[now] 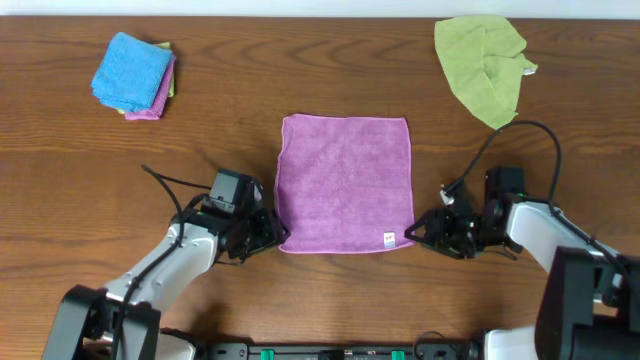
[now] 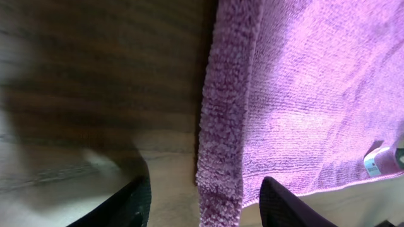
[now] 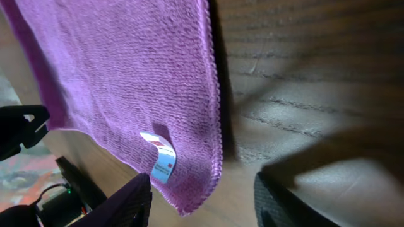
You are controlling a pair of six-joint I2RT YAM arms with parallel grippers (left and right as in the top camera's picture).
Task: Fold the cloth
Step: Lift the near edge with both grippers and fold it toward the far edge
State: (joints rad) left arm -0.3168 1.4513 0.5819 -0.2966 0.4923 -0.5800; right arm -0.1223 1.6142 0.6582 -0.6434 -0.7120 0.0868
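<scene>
- Purple cloth (image 1: 345, 180): square, fuzzy terry weave, lying flat at the middle of the wooden table (image 1: 80, 200), toward its near edge. A white tag (image 1: 388, 239) sits at its near right corner.
- Left claw (image 1: 270, 232): wide, its dark fingers either side of the cloth's near left corner.
- Right claw (image 1: 418, 235): wide, straddling the tagged corner.
- Far left corner: stack of folded cloths (image 1: 133, 75), blue on top.
- Far right corner: crumpled green cloth (image 1: 485, 65).

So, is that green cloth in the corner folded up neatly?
No, the green cloth lies crumpled and loose, with uneven edges.
</scene>
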